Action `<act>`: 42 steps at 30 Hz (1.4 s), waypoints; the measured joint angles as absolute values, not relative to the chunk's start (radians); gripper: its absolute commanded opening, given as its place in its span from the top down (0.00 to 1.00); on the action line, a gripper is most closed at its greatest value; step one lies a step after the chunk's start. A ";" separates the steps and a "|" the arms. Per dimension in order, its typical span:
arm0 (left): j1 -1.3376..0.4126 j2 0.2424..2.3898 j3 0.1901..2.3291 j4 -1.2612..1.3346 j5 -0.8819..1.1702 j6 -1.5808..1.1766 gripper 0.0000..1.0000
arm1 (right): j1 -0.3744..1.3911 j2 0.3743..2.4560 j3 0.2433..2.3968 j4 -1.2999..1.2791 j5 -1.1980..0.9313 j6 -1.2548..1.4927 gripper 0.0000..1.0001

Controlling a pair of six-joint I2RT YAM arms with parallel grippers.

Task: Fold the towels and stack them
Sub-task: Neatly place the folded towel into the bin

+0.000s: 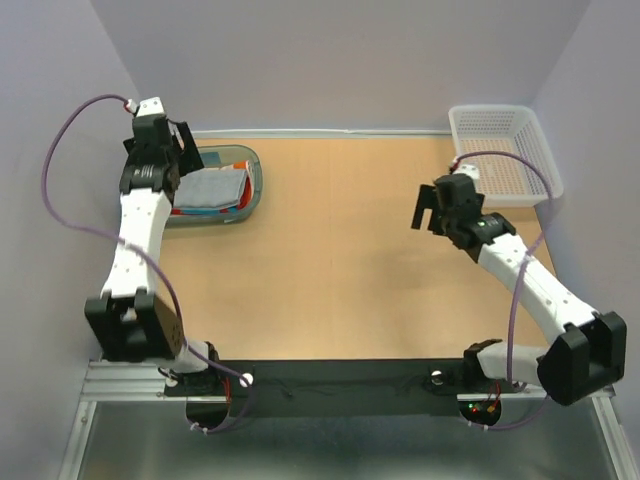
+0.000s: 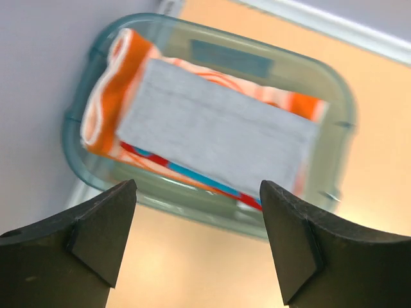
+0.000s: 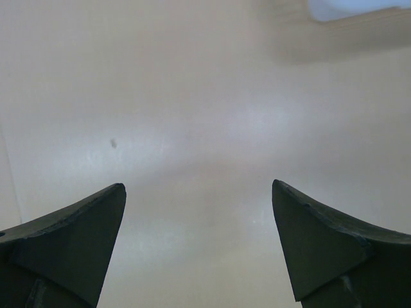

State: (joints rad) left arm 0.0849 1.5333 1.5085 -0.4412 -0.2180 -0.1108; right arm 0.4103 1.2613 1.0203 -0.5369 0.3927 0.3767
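Towels (image 2: 212, 135) lay folded and stacked in the tray (image 2: 335, 122), grey uppermost, the left gripper (image 2: 198, 186) hovering above them wide and empty, the right gripper (image 3: 198, 185) likewise wide over the table (image 3: 205, 96); stacking was judged complete, the next move calling only for both arms to draw clear.

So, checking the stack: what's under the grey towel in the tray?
Under the grey towel, an orange patterned towel and a red-and-blue towel edge show; anything lower is covered.
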 measured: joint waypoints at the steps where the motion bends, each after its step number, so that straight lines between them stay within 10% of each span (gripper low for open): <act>1: 0.080 1.455 1.456 -0.413 -0.177 -0.124 0.10 | 0.371 1.229 1.020 -0.542 0.403 0.385 0.00; 17: 0.060 0.312 0.925 -0.372 -0.101 -0.393 0.01 | 0.270 0.480 0.995 -0.590 0.493 0.363 0.00; 42: -0.038 0.007 0.687 -0.382 -0.232 -0.448 0.01 | 0.270 0.112 0.760 -0.617 0.460 0.258 0.00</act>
